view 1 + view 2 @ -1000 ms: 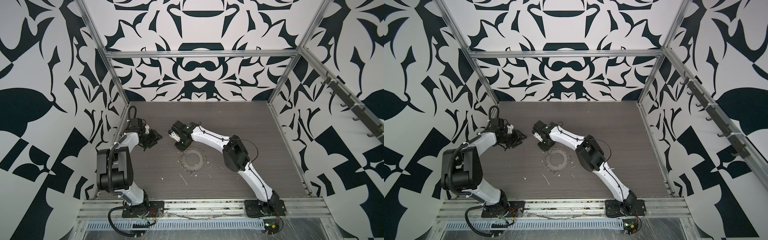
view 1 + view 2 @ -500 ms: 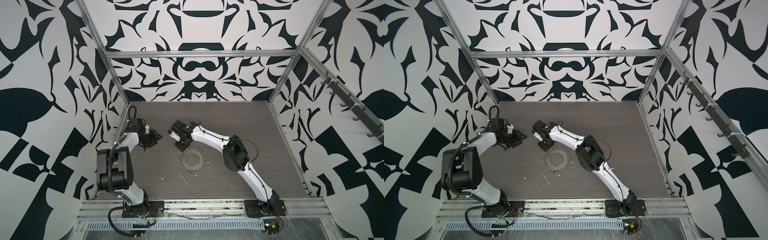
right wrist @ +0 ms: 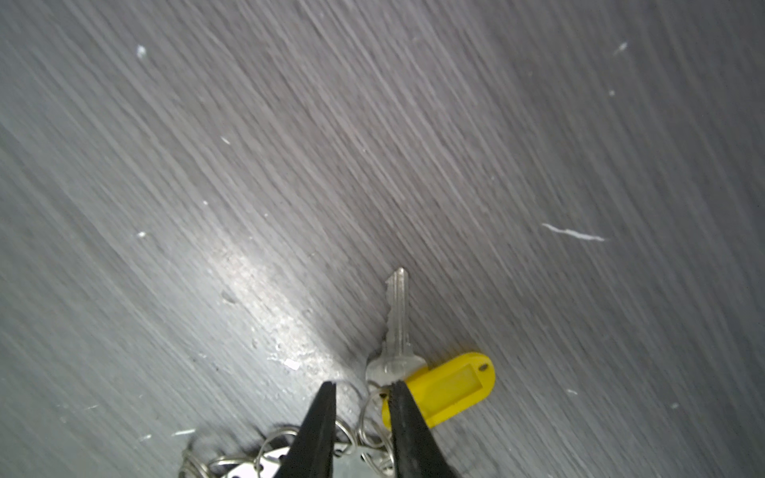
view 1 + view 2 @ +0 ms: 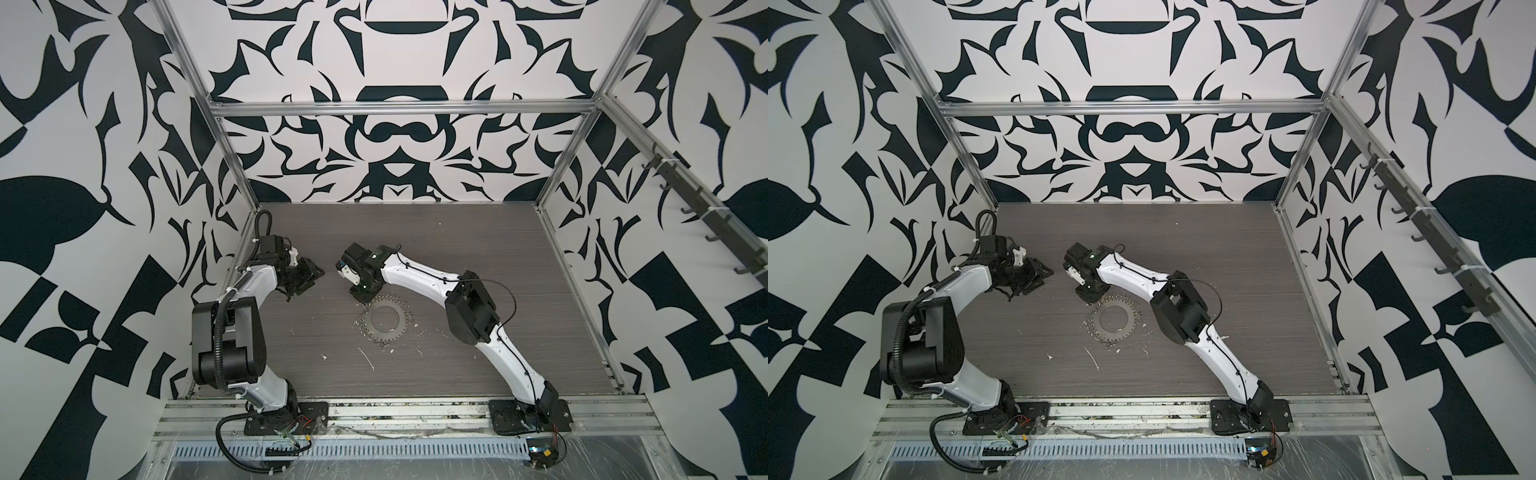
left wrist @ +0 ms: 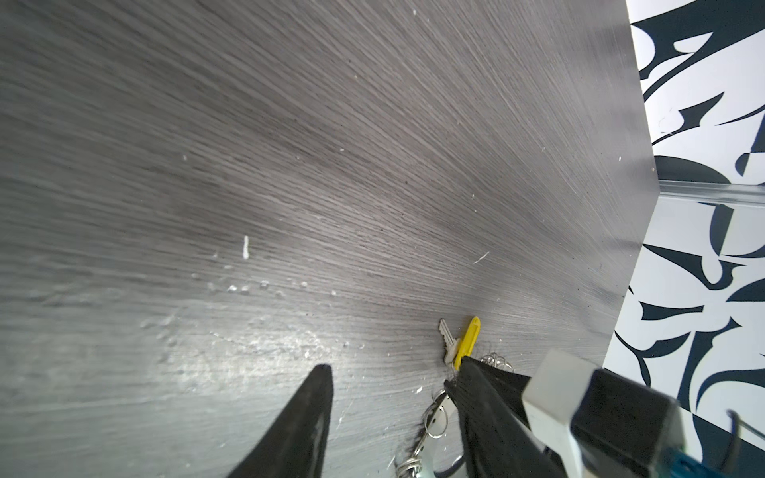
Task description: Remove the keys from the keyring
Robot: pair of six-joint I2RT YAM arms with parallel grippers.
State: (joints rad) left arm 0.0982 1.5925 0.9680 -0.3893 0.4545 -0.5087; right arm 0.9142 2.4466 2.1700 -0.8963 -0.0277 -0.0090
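Standing by the dark wood-grain table (image 4: 436,249), I see the keyring (image 4: 385,338) lying flat a little left of centre, its rim fringed with small wire rings (image 3: 374,414). The right gripper (image 3: 364,385) reaches across to the keyring's far-left edge and points down at it. Its jaws stand slightly apart, with a narrow gap between the tips and nothing clamped between them. One fingertip (image 3: 399,397) sits right against the head of the key (image 3: 397,323).

That key lies on the table just off the keyring's far-left rim, its silver blade pointing away from the disc. A yellow plastic tag (image 3: 447,389) is tucked partly under its head. Both seem joined to one of the wire rings, though I cannot make out the link clearly. In both top views the key is hidden under the gripper.

The left gripper (image 5: 395,366) hangs over bare table off to the left of the keyring, apart from it, jaws wide apart and holding nothing. A few white flecks (image 4: 368,357) litter the near side of the table.
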